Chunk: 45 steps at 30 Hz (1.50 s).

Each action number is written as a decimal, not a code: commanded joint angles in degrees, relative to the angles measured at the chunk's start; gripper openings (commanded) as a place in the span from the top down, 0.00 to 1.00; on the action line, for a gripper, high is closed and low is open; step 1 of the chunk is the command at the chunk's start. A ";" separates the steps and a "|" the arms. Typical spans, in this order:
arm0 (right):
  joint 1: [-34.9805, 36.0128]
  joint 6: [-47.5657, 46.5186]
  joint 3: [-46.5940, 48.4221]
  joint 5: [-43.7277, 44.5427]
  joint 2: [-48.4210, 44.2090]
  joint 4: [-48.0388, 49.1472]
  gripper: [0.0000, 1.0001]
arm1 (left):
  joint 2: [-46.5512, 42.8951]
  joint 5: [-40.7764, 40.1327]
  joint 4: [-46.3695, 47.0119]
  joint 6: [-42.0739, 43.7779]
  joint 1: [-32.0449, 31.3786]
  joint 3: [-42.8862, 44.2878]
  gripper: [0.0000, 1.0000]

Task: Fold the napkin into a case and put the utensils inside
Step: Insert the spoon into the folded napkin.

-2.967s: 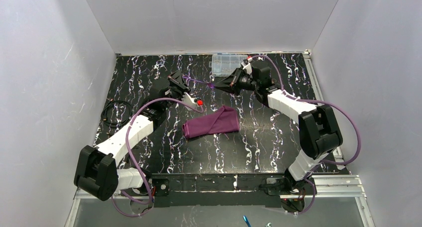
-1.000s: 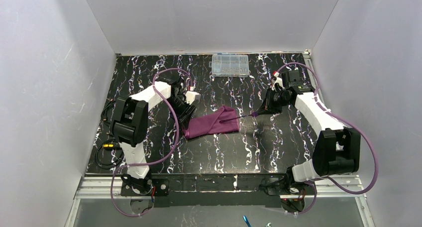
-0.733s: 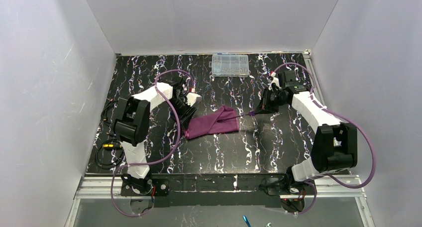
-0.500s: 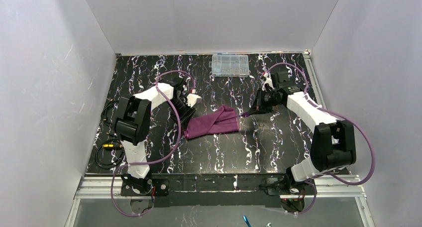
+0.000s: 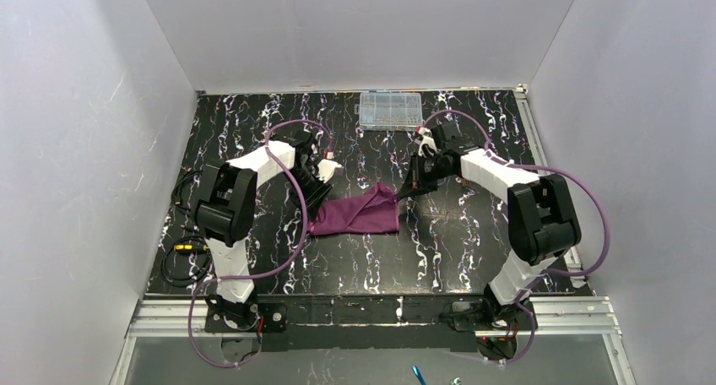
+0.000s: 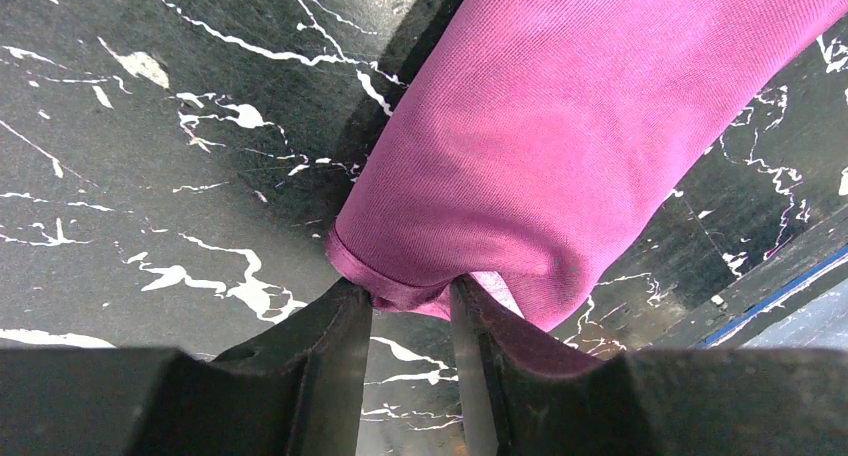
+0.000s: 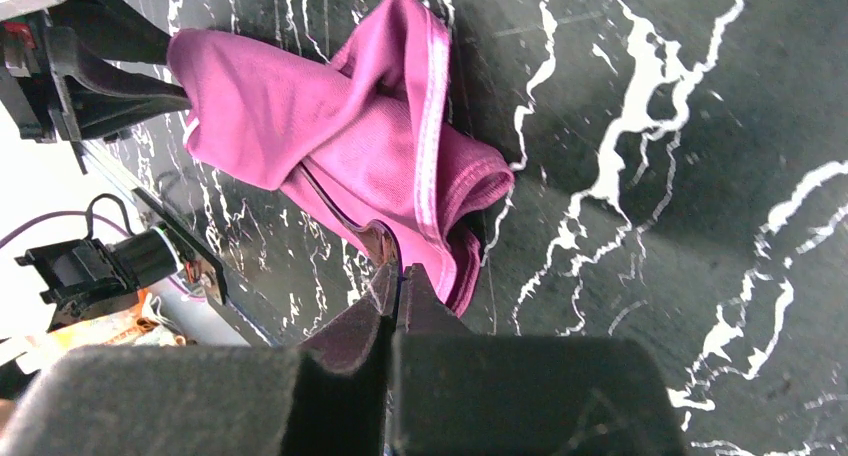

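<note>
The napkin lies at the middle of the black, white-veined tabletop, folded into a narrow, flat pouch that runs from lower left to upper right in the top view. It is a makeshift container here. Its right-hand end gapes in loose layers with a pale hem, and a thin dark utensil runs from that opening into the folds. Most of the utensil is hidden by cloth, so its colour and length are hard to judge, and whether a second stick lies inside cannot be told. The right claw is closed tight at the mouth of the pouch, with the tail of that stick nipped between its tips. The left claw is at the pouch's other, rounded end, its jaws narrowed to a small gap. A bunched lip of the cloth fills that gap and touches both inner faces, while the bottom of the left wrist view is blocked by the claw's own body. Well apart from the cloth, at the upper middle of the top view, a clear compartment box sits against the back edge. Its contents are too small to make out. A coil of black cable lies at the left edge, partly behind the left arm.
</note>
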 commanded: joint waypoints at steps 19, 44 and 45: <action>0.27 7.58 -7.78 -6.83 -4.51 14.09 0.99 | -2.23 0.20 -2.21 2.25 -1.00 -2.86 0.74; 5.29 5.61 -3.93 6.16 -2.61 9.10 0.09 | -4.14 0.90 -4.63 1.46 -0.56 -1.64 0.65; 5.04 4.30 -3.11 7.67 -3.53 6.82 0.02 | -4.39 0.86 -5.23 1.35 -0.25 -1.29 0.61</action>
